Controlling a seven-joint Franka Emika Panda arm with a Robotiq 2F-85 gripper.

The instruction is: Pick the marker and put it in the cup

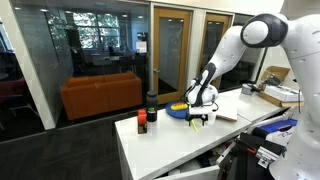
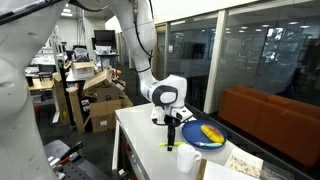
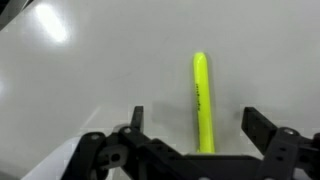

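1. Hovering over the marker (image 3: 202, 100) is where the claw (image 3: 196, 122) is at right now. In the wrist view it's spread wide and holding nothing, with the 2 fingers (image 3: 137, 118) sitting either side of the marker.
2. The marker is bright yellow and lies flat on the white worktop (image 3: 90, 70), pointing away from the camera. It's not dead centre, it sits closer to the finger on the right of that picture than to the other 1.
3. So my read is that the step in hand is the pick itself: lined up, not yet gripped. I can tell from these shots that the fingertips are close to the worktop.
4. Next move, I'd say: nudge sideways a touch to centre it, drop until the fingers straddle the barrel, then close across it. It's slim and round, so it could roll or skid if 1 finger hits first.
5. The cup (image 2: 187, 158) is the small white 1 in an exterior view, just beside the blue dish (image 2: 208, 134) and a little apart from the claw. After lifting, the marker needs tipping upright to go in.
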